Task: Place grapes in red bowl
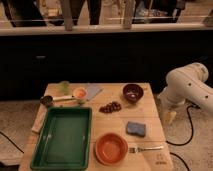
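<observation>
The grapes (110, 106), a small dark reddish cluster, lie in the middle of the wooden table (155, 125). The red bowl (111, 148), orange-red and empty, sits near the front edge, below the grapes. A darker maroon bowl (133, 93) stands behind and to the right of them. My white arm (187, 87) curves beside the table's right edge. Its gripper (170, 116) hangs downward off the table's right side, well to the right of the grapes, open and holding nothing.
A green tray (64, 136) fills the front left. A blue sponge (135, 129) and a fork (145, 148) lie right of the red bowl. A small orange cup (79, 93), a green cup (63, 87) and a dark scoop (47, 100) stand at the back left. A dark counter runs behind the table.
</observation>
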Controlling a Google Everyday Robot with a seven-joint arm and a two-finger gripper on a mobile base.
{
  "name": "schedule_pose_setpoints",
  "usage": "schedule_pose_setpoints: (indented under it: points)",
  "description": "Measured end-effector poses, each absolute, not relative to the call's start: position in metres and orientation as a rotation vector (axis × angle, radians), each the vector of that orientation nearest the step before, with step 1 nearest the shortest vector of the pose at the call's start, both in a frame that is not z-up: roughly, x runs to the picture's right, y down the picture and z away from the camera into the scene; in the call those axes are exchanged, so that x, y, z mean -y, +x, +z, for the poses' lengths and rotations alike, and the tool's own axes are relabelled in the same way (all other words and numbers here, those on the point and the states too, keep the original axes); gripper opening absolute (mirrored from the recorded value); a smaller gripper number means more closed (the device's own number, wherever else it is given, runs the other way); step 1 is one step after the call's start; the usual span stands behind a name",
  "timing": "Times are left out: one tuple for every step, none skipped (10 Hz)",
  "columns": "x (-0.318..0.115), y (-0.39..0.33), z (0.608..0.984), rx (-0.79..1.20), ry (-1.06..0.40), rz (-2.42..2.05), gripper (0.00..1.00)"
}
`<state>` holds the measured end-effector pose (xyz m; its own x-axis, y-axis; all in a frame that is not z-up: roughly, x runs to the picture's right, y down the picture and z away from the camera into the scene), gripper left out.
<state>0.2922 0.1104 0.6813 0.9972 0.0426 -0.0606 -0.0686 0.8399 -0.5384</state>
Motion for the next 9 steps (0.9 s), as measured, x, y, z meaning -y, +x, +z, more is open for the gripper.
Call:
schedule_pose_setpoints:
  points:
    - [-0.110,0.292,0.681,-0.047,-0.571,0.059,0.80]
    - [-0.110,0.292,0.681,-0.048,-0.569,0.058,0.80]
    - [-0.109,0.292,0.681,-0.048,-0.567,0.054,0.80]
    - [-0.106,0.290,0.684,-0.049,-0.558,0.036,0.80]
    - [-0.097,0.275,0.693,-0.036,-0.545,-0.007,0.80]
    - [-0.089,0.261,0.700,-0.026,-0.534,-0.040,0.80]
    - [-0.087,0.259,0.702,-0.024,-0.529,-0.050,0.80]
    - [-0.086,0.258,0.703,-0.023,-0.523,-0.062,0.80]
    - [-0.085,0.256,0.706,-0.020,-0.516,-0.083,0.80]
